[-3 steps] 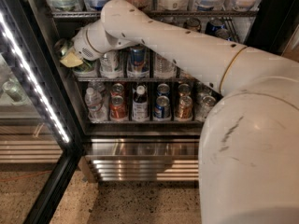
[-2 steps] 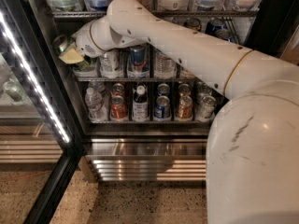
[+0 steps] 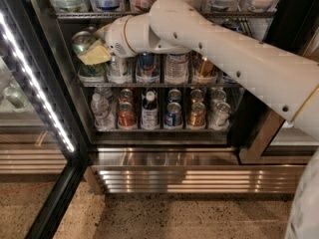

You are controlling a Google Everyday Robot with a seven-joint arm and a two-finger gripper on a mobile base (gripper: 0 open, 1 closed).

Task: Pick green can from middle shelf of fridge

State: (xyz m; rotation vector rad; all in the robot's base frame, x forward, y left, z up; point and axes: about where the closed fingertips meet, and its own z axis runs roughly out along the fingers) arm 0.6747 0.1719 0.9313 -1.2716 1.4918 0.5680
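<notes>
The fridge (image 3: 189, 176) stands open, with its wire middle shelf (image 3: 164, 84) running across the view. My gripper (image 3: 92, 55) reaches in at the left end of that shelf. Its yellowish fingers (image 3: 94, 57) are closed across the green can (image 3: 82, 41). The can leans to the left, its silver top rim showing above the fingers and its green body partly hidden below them. My white arm (image 3: 224, 49) comes in from the right and covers part of the shelf's row.
A white can (image 3: 118, 66), a blue can (image 3: 147, 63), a water bottle (image 3: 177, 66) and a gold can (image 3: 203, 66) stand to the right on the same shelf. Shorter cans and small bottles (image 3: 149, 111) fill the rack below. The glass door with its LED strip (image 3: 37, 91) stands at the left.
My gripper has shifted a little up and to the right with the green can in it, and the can now leans. My arm's bulk has moved down and rightwards, mostly out of view.
</notes>
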